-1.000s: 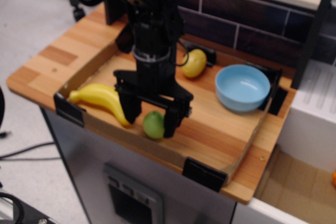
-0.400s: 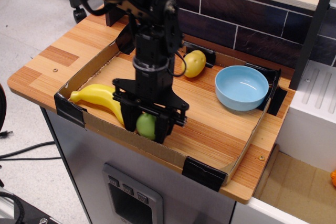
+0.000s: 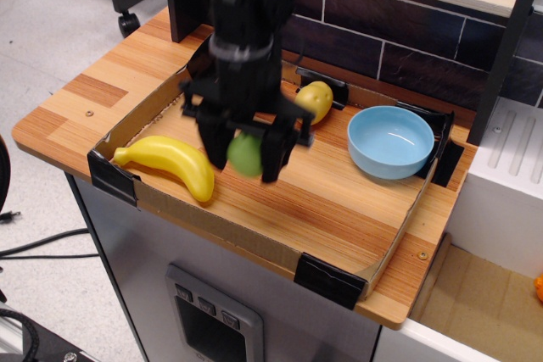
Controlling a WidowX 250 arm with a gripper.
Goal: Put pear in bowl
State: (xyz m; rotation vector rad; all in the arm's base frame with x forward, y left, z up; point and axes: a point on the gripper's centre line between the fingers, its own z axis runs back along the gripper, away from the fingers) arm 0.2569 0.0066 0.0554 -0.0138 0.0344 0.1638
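The light-green pear is held between the fingers of my black gripper, lifted above the wooden tray floor. The gripper is shut on it and hangs over the tray's middle left. The light-blue bowl stands empty at the tray's right side, well to the right of the gripper. The arm's body hides part of the tray behind it.
A yellow banana lies at the tray's front left. A yellow-olive lumpy fruit sits at the back, between the arm and the bowl. The tray has low cardboard walls with black corner clips. A white box stands to the right.
My gripper closed on the pear, then rose with it off the tray floor. The banana, bowl and other fruit stayed put.
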